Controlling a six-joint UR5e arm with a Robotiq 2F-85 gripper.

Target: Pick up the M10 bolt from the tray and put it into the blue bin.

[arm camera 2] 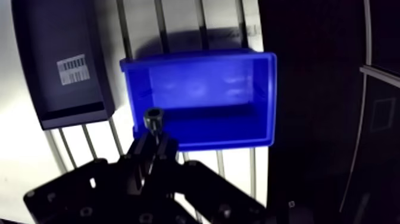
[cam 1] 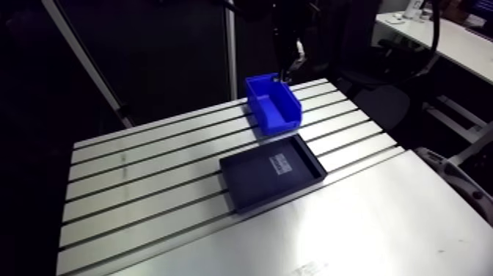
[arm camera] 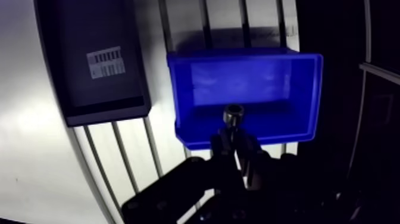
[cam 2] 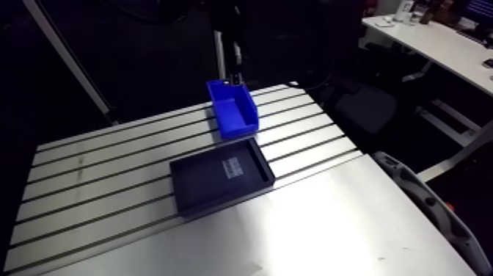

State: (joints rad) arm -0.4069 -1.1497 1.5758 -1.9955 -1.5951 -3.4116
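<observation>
The gripper (arm camera: 235, 142) has its jaws closed narrow on the M10 bolt (arm camera: 233, 114), the two fingers pinching the shank. The bolt's round socket head juts out past the fingertips (arm camera: 224, 140). In the wrist view the bolt head shows over the inside of the blue bin (arm camera: 253, 80), close to the long wall nearest the gripper and about midway along it. How high it hangs above the bin floor I cannot tell.

In the arm view the blue bin sits on the slotted part of the bench (cam 1: 147, 169), by the far edge and towards the far right corner. The wrist comes down over the bin's far end (the fingers are too dark there to read).

The tray (cam 1: 253, 183), dark and shallow, lies just beside the bin on the side towards the near edge. The wrist view shows a thin strip of bench between the two, so they are apart. A white label (arm camera: 106, 62) lies on the tray floor, towards the end nearer the bin. The tray's near corner reaches the line where the slots end and a smooth plate (cam 1: 352, 227) runs on to the near edge.
</observation>
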